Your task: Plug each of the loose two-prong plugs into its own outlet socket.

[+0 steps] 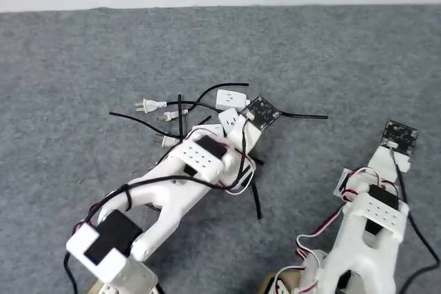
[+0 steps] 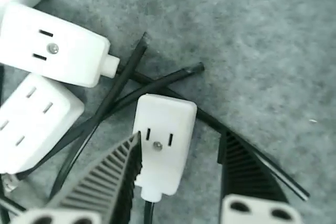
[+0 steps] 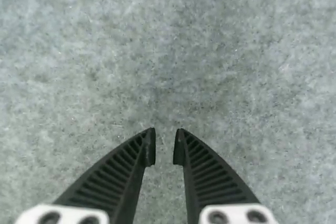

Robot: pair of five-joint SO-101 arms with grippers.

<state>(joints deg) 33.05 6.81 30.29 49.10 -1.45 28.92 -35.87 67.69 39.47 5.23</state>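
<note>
Four boxy white sockets [image 2: 55,51] on fuzzy grey carpet [image 2: 262,51], left hand [image 2: 178,145] spread astride one, right hand [image 3: 164,140] nearly closed, empty.

Bright even light, soft faint shadows

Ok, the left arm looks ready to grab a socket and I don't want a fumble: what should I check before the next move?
1. Left claw open: ok.
2. Socket between its fingers: ok, one finger sits at its side.
3. Socket slots facing the wrist camera: ok.
4. Grasp free of black cords: not ok, they cross close by the socket.
5. Right claw free: ok, it holds nothing over bare carpet.
6. Loose plugs in sight: ok, lying unplugged on the carpet.
</note>
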